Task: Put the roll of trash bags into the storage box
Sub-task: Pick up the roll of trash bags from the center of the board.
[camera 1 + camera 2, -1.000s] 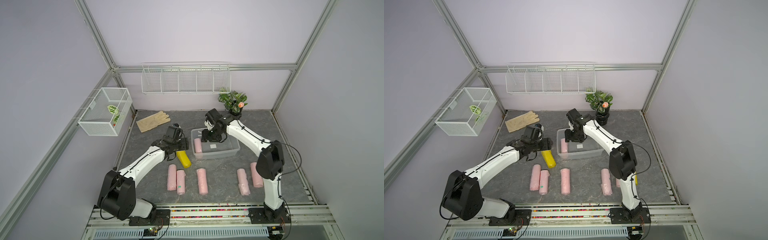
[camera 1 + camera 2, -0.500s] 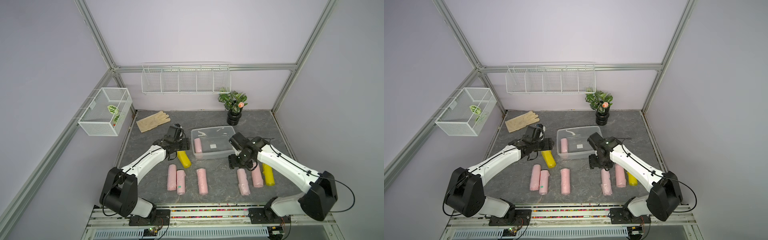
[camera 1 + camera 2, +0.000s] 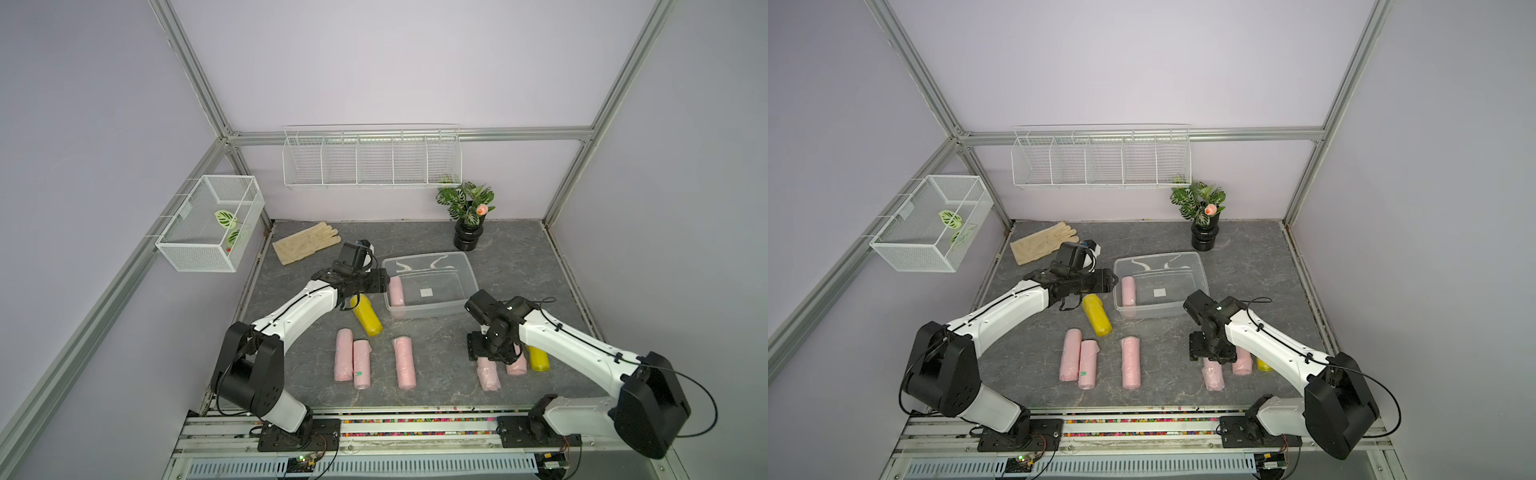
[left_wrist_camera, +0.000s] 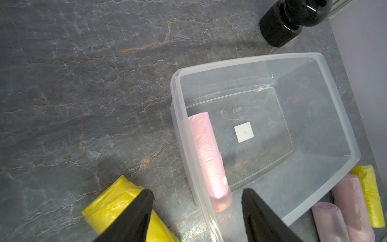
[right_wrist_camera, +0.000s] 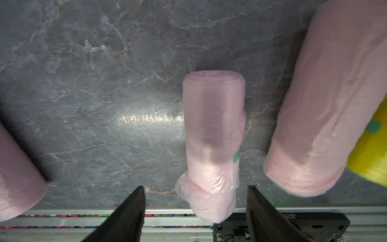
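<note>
The clear storage box (image 3: 469, 275) (image 3: 1202, 279) (image 4: 178, 88) sits mid-table with one pink roll of trash bags (image 3: 397, 291) (image 3: 1128, 291) (image 4: 209, 157) lying along its left wall. My left gripper (image 3: 383, 283) (image 4: 196, 194) hovers open over that wall with nothing between its fingers. A yellow roll (image 3: 366, 316) (image 4: 113, 203) lies just outside the box, beside it. At the front right, my right gripper (image 3: 492, 358) (image 3: 1210, 358) (image 5: 196, 190) points down, open. Its fingers stand apart on either side of another pink roll (image 3: 489, 376) (image 3: 1214, 377) (image 5: 211, 142) on the table.
Three pink rolls (image 3: 362, 365) lie front centre. A pink roll (image 3: 517, 366) and a yellow one (image 3: 539, 359) lie right of my right gripper. A glove (image 3: 305, 247), a potted plant (image 3: 467, 232), a wire basket (image 3: 210, 224) and a wire rack (image 3: 372, 162) line the back and left.
My right arm has swung from over the box to the front right rolls and lowered, and its jaws have widened. The left arm has hardly moved.
</note>
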### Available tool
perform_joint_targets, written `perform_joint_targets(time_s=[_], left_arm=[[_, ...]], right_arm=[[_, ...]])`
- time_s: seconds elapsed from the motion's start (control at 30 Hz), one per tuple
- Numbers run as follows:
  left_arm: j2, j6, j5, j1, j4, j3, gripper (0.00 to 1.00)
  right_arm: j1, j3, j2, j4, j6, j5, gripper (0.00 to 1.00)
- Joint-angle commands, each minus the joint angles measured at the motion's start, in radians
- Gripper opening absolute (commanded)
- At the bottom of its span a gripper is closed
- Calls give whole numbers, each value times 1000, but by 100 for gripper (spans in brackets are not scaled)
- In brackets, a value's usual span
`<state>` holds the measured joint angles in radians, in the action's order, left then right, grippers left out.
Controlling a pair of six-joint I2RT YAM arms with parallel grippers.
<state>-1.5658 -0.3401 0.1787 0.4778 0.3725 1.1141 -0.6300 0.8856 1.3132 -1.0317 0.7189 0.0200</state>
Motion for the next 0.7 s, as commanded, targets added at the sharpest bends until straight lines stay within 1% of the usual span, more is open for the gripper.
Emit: perform_joint_targets(time_s=[0.0, 0.17, 0.33, 0.67], left_arm=[[-12, 11, 35, -5, 19, 9, 71], [7, 1, 47, -4, 8, -20, 71], [16, 0, 53, -3, 9, -29, 71], [48, -4, 49, -4, 13, -47, 71]], right_arm=[[-7, -17, -5, 7, 30, 25, 78], [-8, -35, 26, 20, 40, 32, 78], [-7, -56, 67, 75, 40, 9, 77], [9, -63, 130, 83, 15, 28, 77]])
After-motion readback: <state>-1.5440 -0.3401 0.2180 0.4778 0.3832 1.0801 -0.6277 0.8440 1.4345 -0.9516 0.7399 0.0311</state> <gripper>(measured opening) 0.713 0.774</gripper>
